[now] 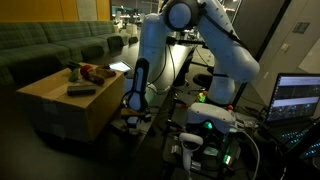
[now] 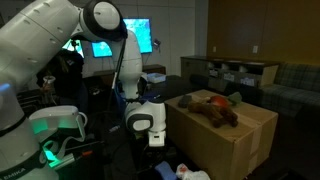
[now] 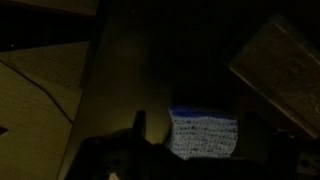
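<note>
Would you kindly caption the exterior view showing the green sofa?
Panda arm, end effector open, low beside a box bearing toys; sofa behind.

Arm (image 1: 150, 50) bent low, tool (image 1: 131, 112) pointing down, jaws apart.

Office lounge, green sofa (image 1: 50, 45), computer monitors (image 2: 141, 35)

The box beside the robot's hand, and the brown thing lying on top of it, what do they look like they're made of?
The box looks like cardboard, with a matte tan finish, flat panels and crisp straight edges. The brown thing looks like soft plush fabric with a lumpy, fuzzy outline and no shine, so it is probably a stuffed toy.
</note>
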`<state>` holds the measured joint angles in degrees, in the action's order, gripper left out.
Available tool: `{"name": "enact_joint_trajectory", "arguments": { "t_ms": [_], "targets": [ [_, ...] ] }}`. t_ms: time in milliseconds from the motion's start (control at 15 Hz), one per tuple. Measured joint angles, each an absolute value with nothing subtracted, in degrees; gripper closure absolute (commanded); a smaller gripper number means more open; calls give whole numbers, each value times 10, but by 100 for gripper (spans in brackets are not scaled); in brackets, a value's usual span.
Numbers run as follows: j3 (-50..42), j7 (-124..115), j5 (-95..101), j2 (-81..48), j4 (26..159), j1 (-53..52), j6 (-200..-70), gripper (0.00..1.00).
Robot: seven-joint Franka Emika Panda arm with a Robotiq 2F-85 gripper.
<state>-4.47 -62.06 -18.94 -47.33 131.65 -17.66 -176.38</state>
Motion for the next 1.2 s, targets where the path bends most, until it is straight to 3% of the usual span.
{"name": "enact_joint_trajectory", "arguments": {
  "t_ms": [1200],
  "targets": [
    [-70,-640,-215,-539,1291,-185,-1846,0]
  ]
}}
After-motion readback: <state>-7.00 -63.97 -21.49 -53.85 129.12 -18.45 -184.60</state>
